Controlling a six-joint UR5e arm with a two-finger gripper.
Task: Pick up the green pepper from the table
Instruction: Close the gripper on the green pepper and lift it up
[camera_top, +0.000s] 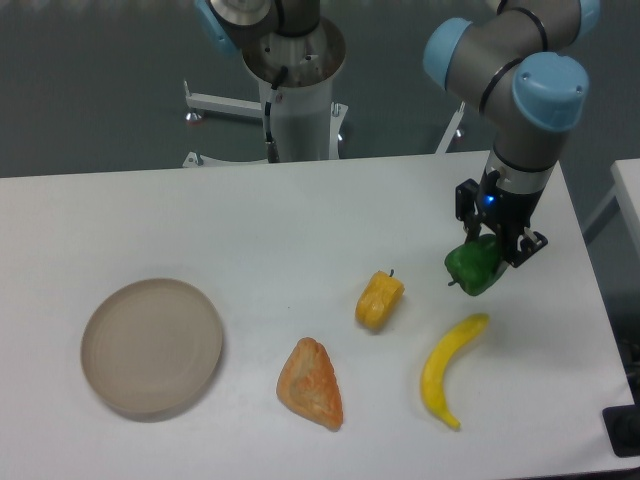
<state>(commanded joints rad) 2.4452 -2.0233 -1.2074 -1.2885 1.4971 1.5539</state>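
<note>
The green pepper (473, 268) is small, glossy and dark green, at the right side of the white table (250, 220). My gripper (490, 243) comes down from above and its black fingers close around the pepper's top. The pepper looks tilted and raised off the tabletop, though how far is hard to judge. The lower part of the pepper shows below the fingers.
A yellow banana (446, 370) lies just below the pepper. A yellow-orange pepper (379, 299) lies to its left. An orange croissant-like pastry (312, 384) sits front centre. A tan round plate (151, 346) is at the left. The robot base (295, 90) stands behind the table.
</note>
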